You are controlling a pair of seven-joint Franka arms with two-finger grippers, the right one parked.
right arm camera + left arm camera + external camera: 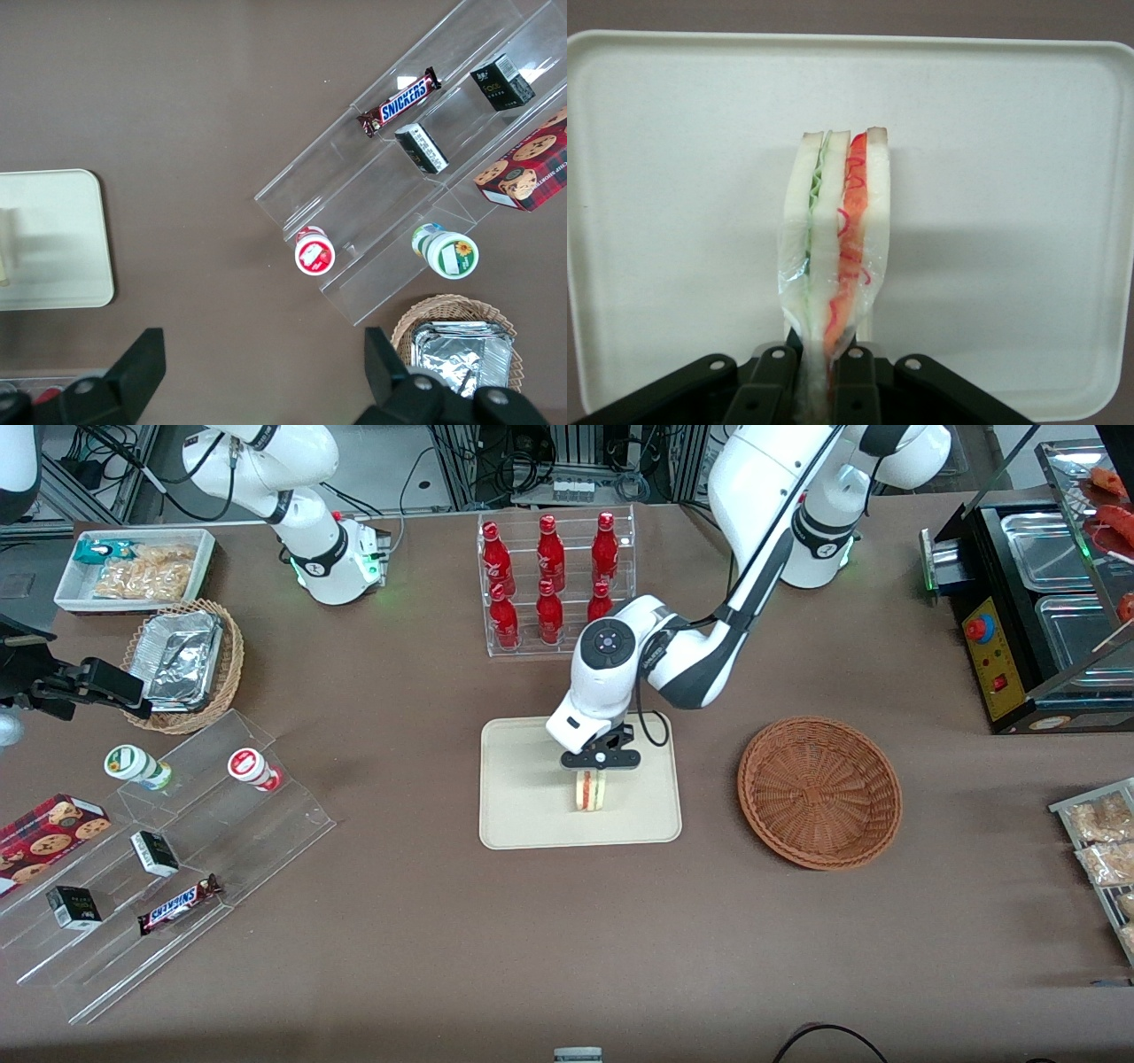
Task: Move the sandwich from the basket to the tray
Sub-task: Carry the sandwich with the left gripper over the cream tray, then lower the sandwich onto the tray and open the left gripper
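Sandwich (590, 790) in end effector (600, 772) over tray (523, 797)

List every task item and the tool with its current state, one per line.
sandwich: wrapped in clear film, held on edge over the tray, pinched at one end.
tray: flat on the table, nothing else on it.
basket: empty, upright, beside the tray toward the working arm's end.
tool: above the tray, shut on the sandwich.
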